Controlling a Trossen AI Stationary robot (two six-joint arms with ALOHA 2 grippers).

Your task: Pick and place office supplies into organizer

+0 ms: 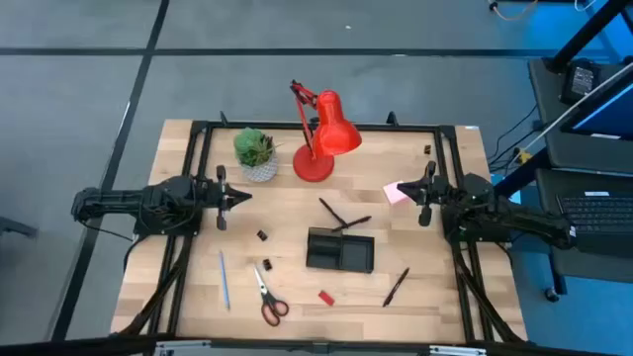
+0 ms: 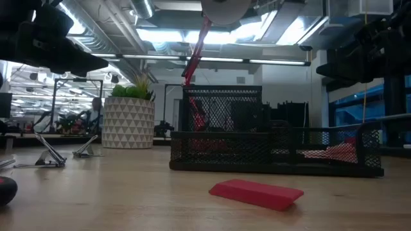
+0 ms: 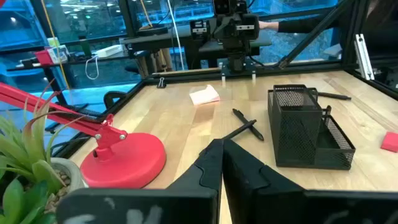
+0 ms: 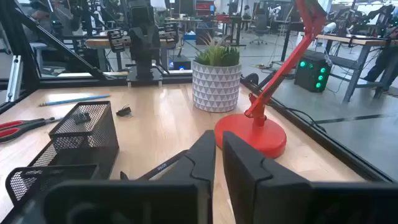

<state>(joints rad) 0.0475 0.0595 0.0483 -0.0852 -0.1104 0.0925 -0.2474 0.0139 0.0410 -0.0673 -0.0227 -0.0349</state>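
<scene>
left claw (image 1: 240,197) left of centre, pinched shut, empty | right claw (image 1: 404,188) right of centre, nearly shut, empty | mesh organizer (image 1: 340,250) lower centre, supplies loose around it | risk: my descent clips the red lamp (image 1: 326,138) or knocks the two black pens (image 1: 342,217) lying just above the organizer

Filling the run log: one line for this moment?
left claw shut, idle | right claw shut, idle | organizer empty | scissors on table

Three black pens (image 1: 333,212), three clips (image 1: 264,236), one scissors (image 1: 267,297), one organizer (image 1: 340,250)
</scene>
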